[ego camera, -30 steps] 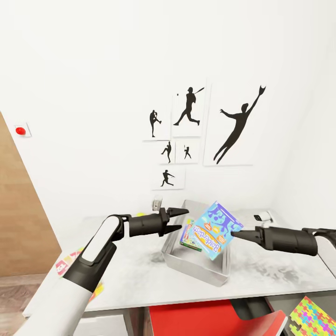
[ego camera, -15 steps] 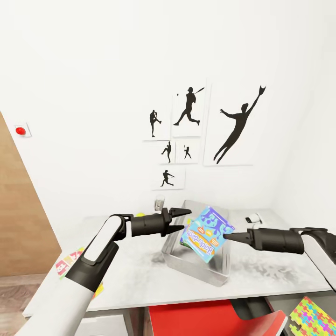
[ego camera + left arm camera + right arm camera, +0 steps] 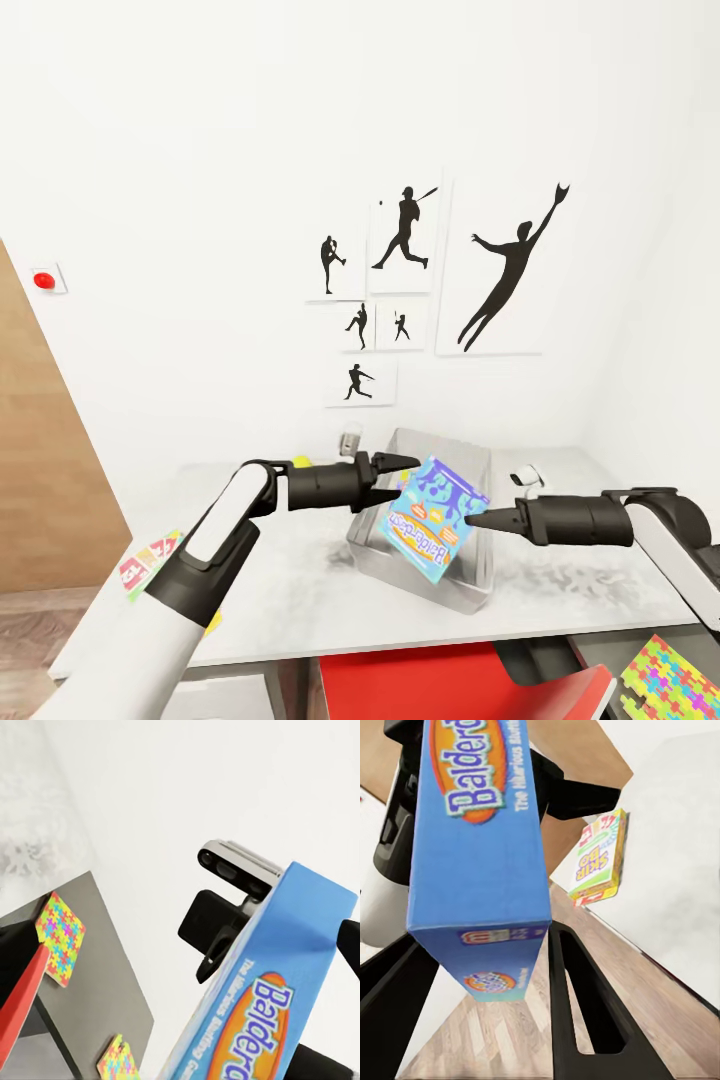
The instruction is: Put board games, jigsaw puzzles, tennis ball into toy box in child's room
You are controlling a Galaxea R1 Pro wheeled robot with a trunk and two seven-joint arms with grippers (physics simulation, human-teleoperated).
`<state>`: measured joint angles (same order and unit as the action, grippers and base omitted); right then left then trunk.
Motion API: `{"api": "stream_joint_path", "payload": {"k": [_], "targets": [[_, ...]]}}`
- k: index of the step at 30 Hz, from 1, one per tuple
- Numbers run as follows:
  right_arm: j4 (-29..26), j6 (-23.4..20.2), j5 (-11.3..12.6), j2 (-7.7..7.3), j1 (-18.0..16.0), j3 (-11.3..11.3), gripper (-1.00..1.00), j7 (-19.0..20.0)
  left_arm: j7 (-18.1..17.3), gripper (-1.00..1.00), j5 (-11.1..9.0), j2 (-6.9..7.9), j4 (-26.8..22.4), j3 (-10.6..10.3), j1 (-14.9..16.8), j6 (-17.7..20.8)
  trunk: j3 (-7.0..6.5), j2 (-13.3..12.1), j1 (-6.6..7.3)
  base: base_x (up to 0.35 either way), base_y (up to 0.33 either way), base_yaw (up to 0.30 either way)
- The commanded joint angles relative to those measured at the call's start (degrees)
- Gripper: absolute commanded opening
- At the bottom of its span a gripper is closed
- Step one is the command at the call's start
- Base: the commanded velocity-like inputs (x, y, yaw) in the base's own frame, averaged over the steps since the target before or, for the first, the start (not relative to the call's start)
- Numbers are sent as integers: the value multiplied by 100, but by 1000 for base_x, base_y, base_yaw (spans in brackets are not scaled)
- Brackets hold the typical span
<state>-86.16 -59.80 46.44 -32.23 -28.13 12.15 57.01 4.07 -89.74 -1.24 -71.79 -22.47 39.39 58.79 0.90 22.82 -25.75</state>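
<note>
The right hand (image 3: 478, 520) pinches one edge of a flat blue board game box (image 3: 430, 520), holding it tilted above the shallow pale grey toy box (image 3: 470, 590) on the grey tabletop (image 3: 290, 590). The left hand (image 3: 400, 475), its fingers spread, sits just beside the box's upper corner. Released at this tilt, the game could lean on the tray's near wall or tip out.
</note>
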Motion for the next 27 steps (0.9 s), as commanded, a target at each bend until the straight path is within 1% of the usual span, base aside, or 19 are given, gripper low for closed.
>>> {"api": "stream_joint_path", "payload": {"k": [1,4,5,7,10,11,14,15,16,18,27], "targets": [[2,-20,11,-4,-7,8,-100,18,42,100,-45,-2,-1,-1,4,15,9,10,-3,0,0,0],[2,-20,14,-22,-33,89,-100,25,42,100,-38,21,-1,-109,26,16,9,10,-3,0,0,0],[2,-20,14,-22,-33,89,-100,25,42,100,-38,21,-1,-109,26,16,9,10,-3,0,0,0],[2,-20,17,-31,-43,121,-100,30,42,100,12,36,-1,-172,35,19,9,10,-3,0,0,0],[6,-20,20,-46,-52,150,-100,34,26,100,224,50,3,-227,40,26,9,10,-3,0,0,0],[6,-20,20,-46,-52,150,-100,34,26,100,224,50,3,-227,40,26,9,10,-3,0,0,0],[6,-20,22,-55,-56,161,-100,36,-4,100,453,53,3,-261,41,34,9,10,-3,0,0,0],[7,-20,22,-56,-57,164,-100,36,-11,100,507,53,2,-271,41,36,9,10,-3,0,0,0],[7,-20,22,-56,-57,164,-100,36,-11,100,507,53,2,-271,41,36,9,10,-3,0,0,0],[9,-20,22,-60,-59,170,-100,37,-24,100,611,55,-16,-290,39,43,9,10,-3,0,0,0],[14,-20,25,-64,-60,174,-100,38,-34,100,698,60,-53,-311,35,51,9,10,-3,0,0,0]]}}
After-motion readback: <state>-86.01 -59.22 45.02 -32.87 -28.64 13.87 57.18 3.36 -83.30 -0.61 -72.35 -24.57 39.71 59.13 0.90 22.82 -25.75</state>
